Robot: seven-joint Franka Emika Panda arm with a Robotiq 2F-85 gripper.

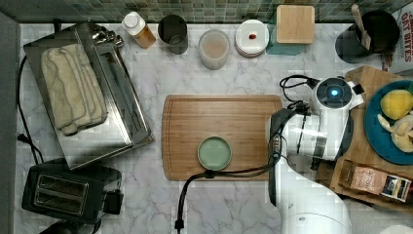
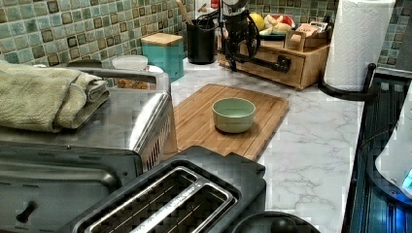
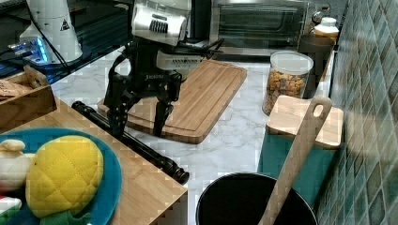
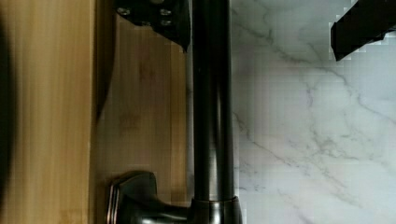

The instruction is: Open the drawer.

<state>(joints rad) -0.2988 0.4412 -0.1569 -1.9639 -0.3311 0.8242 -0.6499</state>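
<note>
While a white marble counter (image 1: pixel 234 204) backed by green mosaic tile (image 2: pixel 73 29) fills the scene, the drawer (image 2: pixel 286 60) sits at the upper right of the left view, under a blue plate (image 3: pixel 110 187) of plush fruit. Its black bar handle (image 3: pixel 136 143) crosses the lower middle of the right view. Spread apart, the gripper (image 3: pixel 138 125) hangs with one finger on each side of that bar. A bamboo cutting board (image 1: pixel 195 122) at mid-frame in the top view carries a green bowl (image 1: pixel 215 152).

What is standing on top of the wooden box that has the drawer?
On the wooden box sits a blue plate with a yellow plush fruit, and a small wooden tray. The drawer's inside cannot be seen.
</note>
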